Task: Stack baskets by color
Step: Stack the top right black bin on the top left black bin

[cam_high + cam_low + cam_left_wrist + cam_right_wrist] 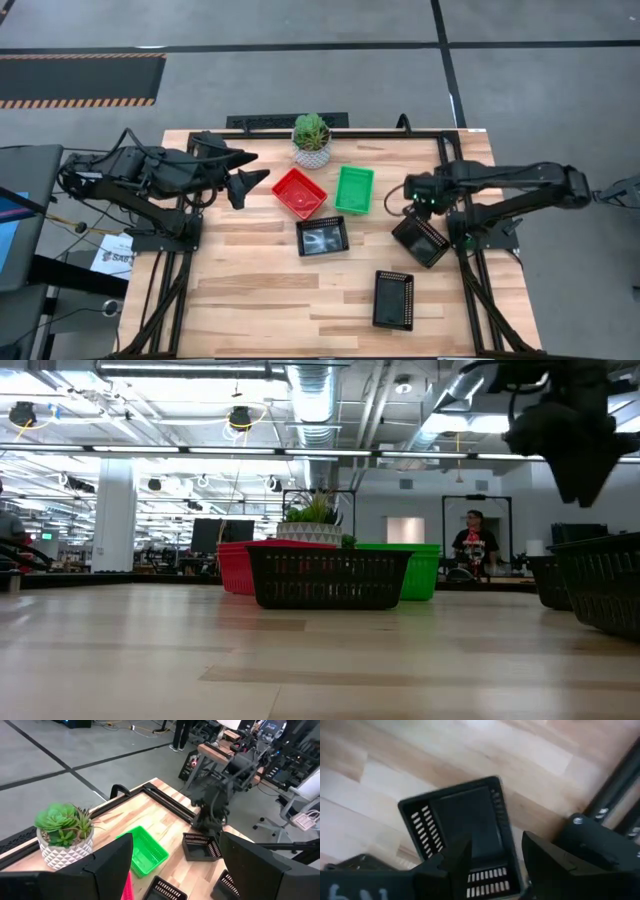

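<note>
Now my right gripper (492,857) hangs with its fingers spread just above a black basket (421,240) by the table's (250,290) right edge; my left gripper (245,172) waits open beside the red basket (299,192).

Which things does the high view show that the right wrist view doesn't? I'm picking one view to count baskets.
Only the high view: the red basket, green basket, plant, two more black baskets, and the left gripper, open near the red one.
Only the right wrist view: the slotted walls of the black basket, close up.
Both: that basket, the table and the open right gripper above it.
</note>
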`<state>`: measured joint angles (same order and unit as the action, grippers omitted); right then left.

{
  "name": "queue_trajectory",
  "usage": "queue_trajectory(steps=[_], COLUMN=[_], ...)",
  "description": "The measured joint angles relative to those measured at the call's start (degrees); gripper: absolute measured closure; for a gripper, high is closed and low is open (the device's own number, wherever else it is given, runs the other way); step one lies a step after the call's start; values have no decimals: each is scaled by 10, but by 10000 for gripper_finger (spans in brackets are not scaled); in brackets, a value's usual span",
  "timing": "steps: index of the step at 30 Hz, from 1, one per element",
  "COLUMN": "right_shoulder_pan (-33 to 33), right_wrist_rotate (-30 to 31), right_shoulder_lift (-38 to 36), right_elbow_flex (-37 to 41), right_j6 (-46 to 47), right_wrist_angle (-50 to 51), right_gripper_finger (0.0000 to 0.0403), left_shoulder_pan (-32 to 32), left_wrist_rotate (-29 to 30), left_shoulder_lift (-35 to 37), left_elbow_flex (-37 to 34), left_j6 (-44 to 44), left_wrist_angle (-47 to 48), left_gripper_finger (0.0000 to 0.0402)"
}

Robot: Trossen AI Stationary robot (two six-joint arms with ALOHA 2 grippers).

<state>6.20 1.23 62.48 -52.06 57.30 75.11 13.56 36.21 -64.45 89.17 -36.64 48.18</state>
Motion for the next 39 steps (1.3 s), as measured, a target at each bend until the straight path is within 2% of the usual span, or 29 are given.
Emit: queue_trajectory(steps=[6,21,24,29,30,34,39], right_shoulder_pan=[-41,-38,-38,-38,-38,-38,-37], right_wrist_rotate=[-5,-15,-18,-29,-29,-28,3], right_shoulder_lift=[10,43,53,53,53,53,36], right_elbow_flex=[65,168,169,169,168,157,77], right_j6=[26,32,46,62,63,67,53], right_wrist_angle=[-40,-144,-144,-142,-142,-132,-104], right_gripper_finger=[207,217,249,373,384,385,391], left_shoulder_pan=[0,0,0,0,0,0,0], left_wrist_rotate=[0,-5,-10,-14,-14,-14,-20], left_shoulder_lift=[0,0,0,0,0,0,8], left_elbow_flex=[0,0,0,0,0,0,0], left_j6=[-1,-16,-17,-18,-18,-18,-23], left_wrist_angle=[10,28,36,40,40,40,40], left_gripper_finger=[116,116,116,116,116,116,116])
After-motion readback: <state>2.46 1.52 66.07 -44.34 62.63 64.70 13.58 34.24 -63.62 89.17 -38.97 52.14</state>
